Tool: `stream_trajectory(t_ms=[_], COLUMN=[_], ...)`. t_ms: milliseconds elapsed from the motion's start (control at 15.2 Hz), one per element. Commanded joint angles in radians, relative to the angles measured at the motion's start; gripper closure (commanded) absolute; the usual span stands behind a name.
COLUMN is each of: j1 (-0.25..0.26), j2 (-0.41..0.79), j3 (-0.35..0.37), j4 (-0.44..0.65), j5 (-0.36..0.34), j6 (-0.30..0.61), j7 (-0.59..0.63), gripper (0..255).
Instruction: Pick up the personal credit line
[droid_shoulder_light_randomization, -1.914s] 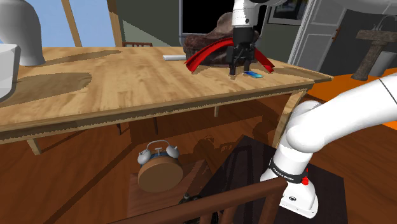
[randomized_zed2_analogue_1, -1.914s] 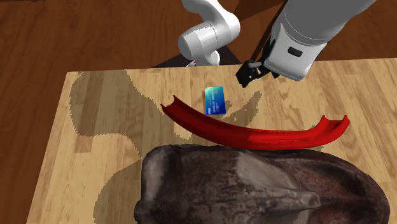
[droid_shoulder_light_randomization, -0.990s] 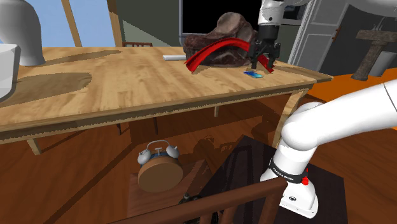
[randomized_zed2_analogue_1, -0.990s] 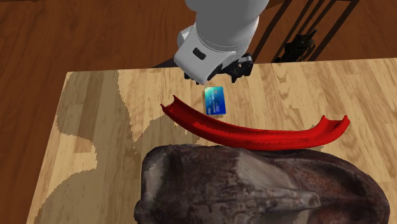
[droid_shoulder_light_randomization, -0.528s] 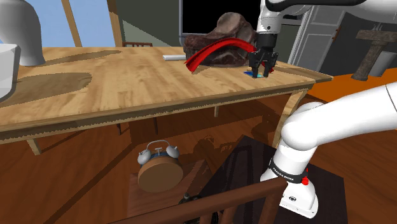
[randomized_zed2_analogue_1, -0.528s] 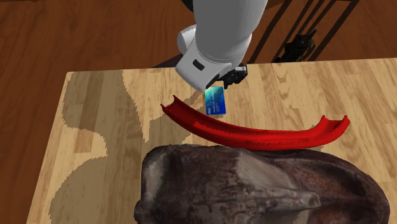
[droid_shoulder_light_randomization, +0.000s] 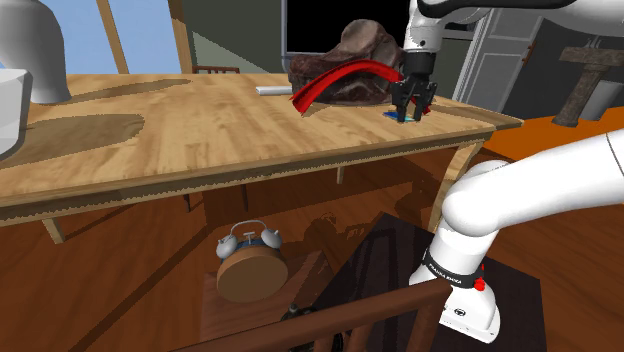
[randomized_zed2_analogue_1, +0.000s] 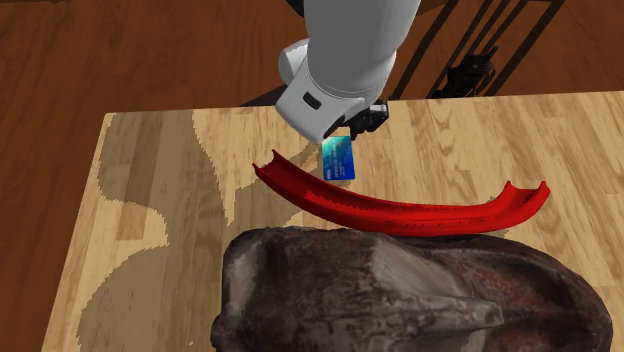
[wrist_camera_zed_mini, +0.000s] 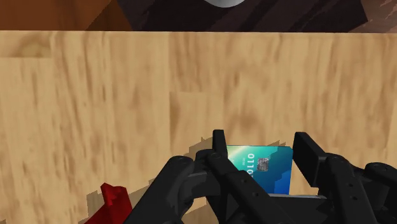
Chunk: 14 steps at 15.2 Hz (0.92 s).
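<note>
The credit card (wrist_camera_zed_mini: 264, 168) is blue-green and lies flat on the wooden table (droid_shoulder_light_randomization: 200, 130), near its corner by the shoulder view's right. My gripper (wrist_camera_zed_mini: 262, 139) is lowered over it and open, one black finger beside each long side of the card; I see no clasp. In the second exterior view the card (randomized_zed2_analogue_1: 340, 162) pokes out from under the hand, with the gripper (randomized_zed2_analogue_1: 356, 126) just above it. From the shoulder view the gripper (droid_shoulder_light_randomization: 411, 112) stands upright over the card (droid_shoulder_light_randomization: 404, 117).
A curved red strip (randomized_zed2_analogue_1: 400, 212) lies right beside the card, and a big brown rock-like lump (randomized_zed2_analogue_1: 400, 290) sits behind it. The table's edge (droid_shoulder_light_randomization: 480, 128) is close by. Under the table stands an alarm clock (droid_shoulder_light_randomization: 250, 265); a chair back (droid_shoulder_light_randomization: 340, 325) is in front.
The arm swung from over the red strip toward the table corner and dropped over the card. In the last half second it has barely moved.
</note>
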Motion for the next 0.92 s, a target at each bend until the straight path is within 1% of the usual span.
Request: stream_trajectory(t_ms=[0,858], j1=[0.001,0.014], j2=[0.003,0.067], j3=[-0.002,0.015], j4=[-0.003,0.214], j5=[0.001,0.022], j6=[0.001,-0.152], j7=[-0.002,-0.005], gripper=[255,255])
